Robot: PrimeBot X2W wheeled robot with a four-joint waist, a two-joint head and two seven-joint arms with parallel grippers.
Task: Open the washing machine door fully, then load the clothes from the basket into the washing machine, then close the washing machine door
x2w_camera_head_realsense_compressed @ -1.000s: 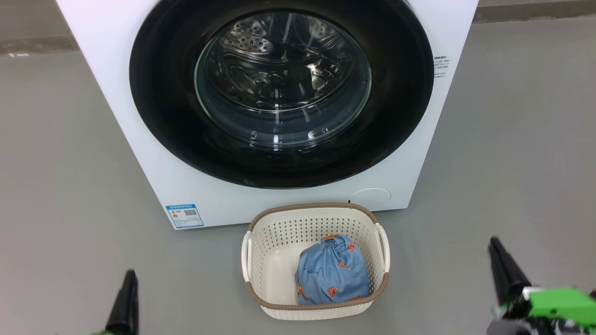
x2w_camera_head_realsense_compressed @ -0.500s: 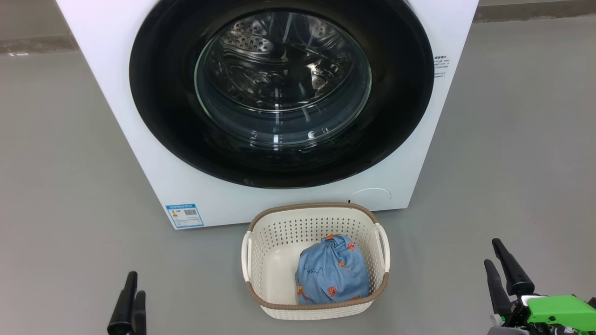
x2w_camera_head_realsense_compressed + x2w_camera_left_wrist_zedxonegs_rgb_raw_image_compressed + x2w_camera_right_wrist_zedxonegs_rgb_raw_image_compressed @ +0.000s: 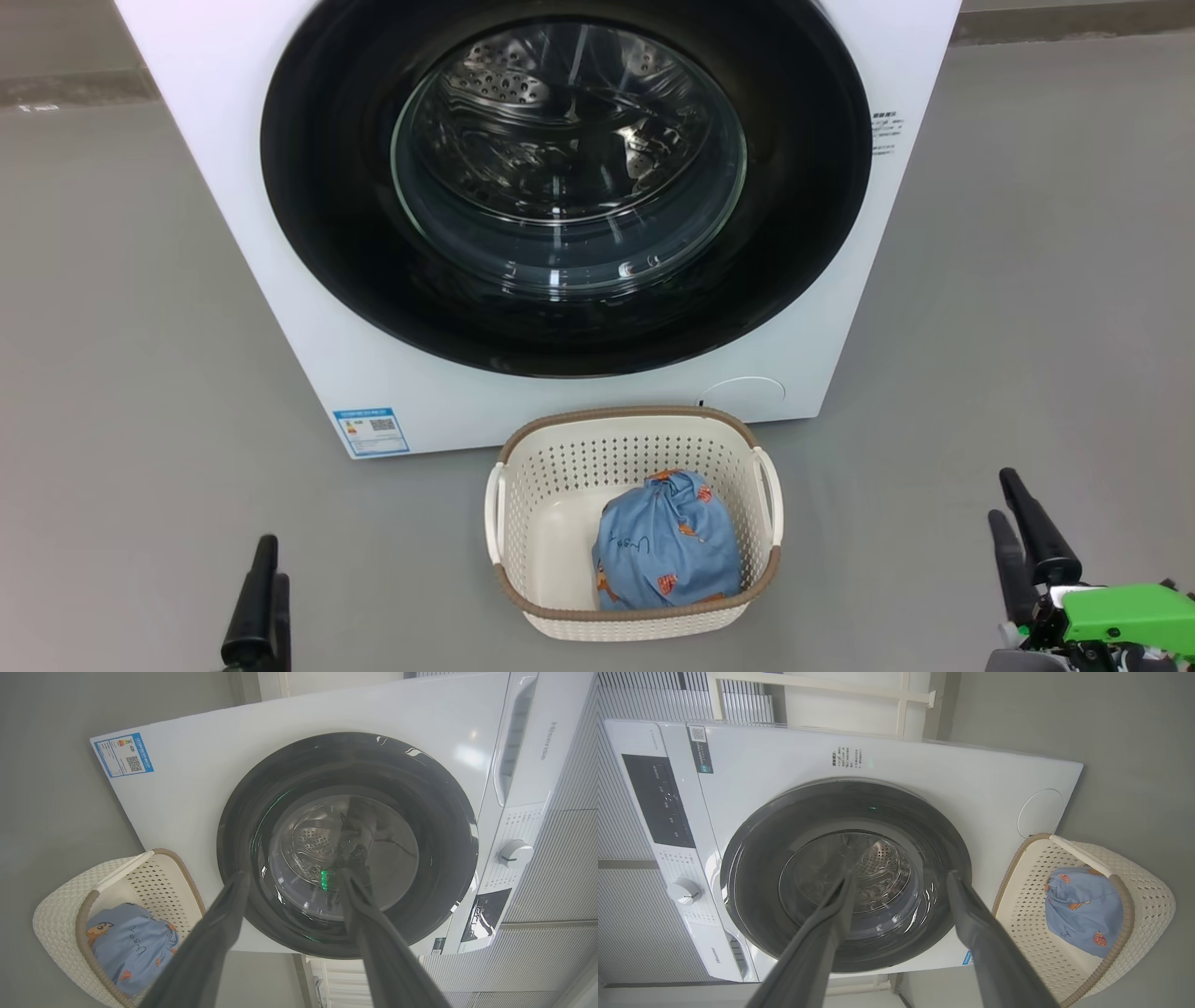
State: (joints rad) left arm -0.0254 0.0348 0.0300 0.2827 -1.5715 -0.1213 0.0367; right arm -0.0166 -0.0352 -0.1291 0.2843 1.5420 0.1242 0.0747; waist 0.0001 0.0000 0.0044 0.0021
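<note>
Left end effector (image 3: 269, 565) released, fingers spread, low at near left above the floor (image 3: 140, 373), aimed at the far washing machine (image 3: 308, 355). Right end effector (image 3: 1002, 499) likewise released, empty, at near right. Washing machine door (image 3: 568, 168) closed. Basket (image 3: 635, 439) on the floor just before the machine, between both arms, with clothes (image 3: 666, 555) bundled in its right half.
</note>
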